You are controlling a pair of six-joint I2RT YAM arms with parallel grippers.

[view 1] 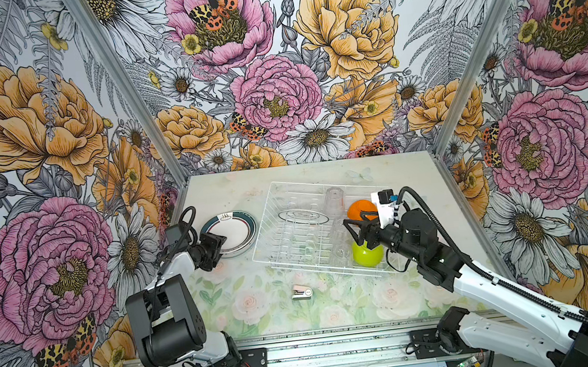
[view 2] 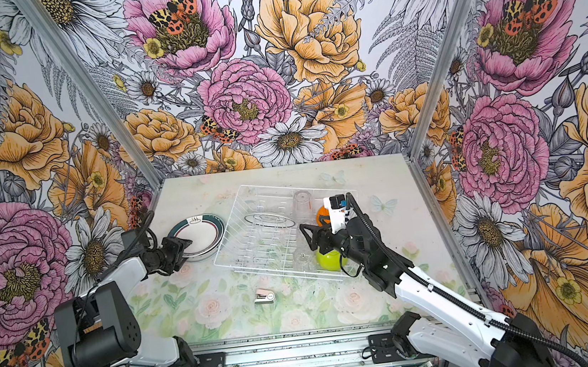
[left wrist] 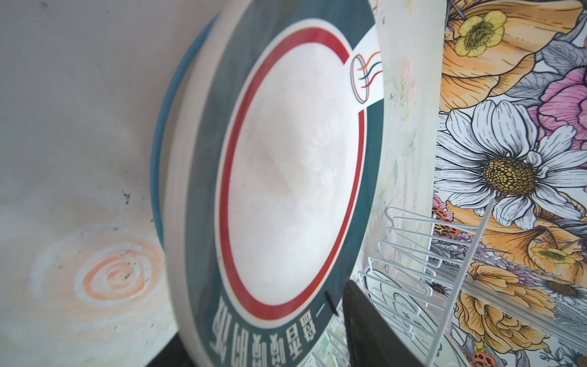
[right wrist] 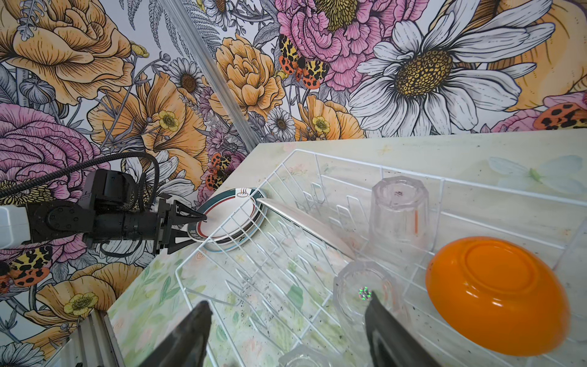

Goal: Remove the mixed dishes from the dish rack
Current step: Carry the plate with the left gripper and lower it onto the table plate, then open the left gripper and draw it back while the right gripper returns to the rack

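Note:
The white wire dish rack [view 1: 263,221] [view 2: 228,224] lies mid-table. In it a plate [view 1: 303,216] leans among the tines, beside three clear tumblers [view 1: 334,198] [view 1: 340,231] [right wrist: 365,292], an upturned orange bowl [view 1: 358,208] [right wrist: 495,295] and a lime-green bowl [view 1: 369,255]. Left of the rack, teal-rimmed plates [view 1: 234,231] [view 2: 199,235] [left wrist: 295,165] are stacked. My left gripper [view 1: 222,249] [view 2: 185,253] [right wrist: 197,228] is open, its jaws either side of the top plate's near rim. My right gripper [view 1: 352,234] [view 2: 307,238] [right wrist: 287,302] hangs open and empty over the tumblers.
A small pink-white stapler-like object [view 1: 301,292] [view 2: 264,296] lies on the floral mat in front of the rack. Flowered walls close in the table on three sides. The arms' bases stand on a rail along the front edge.

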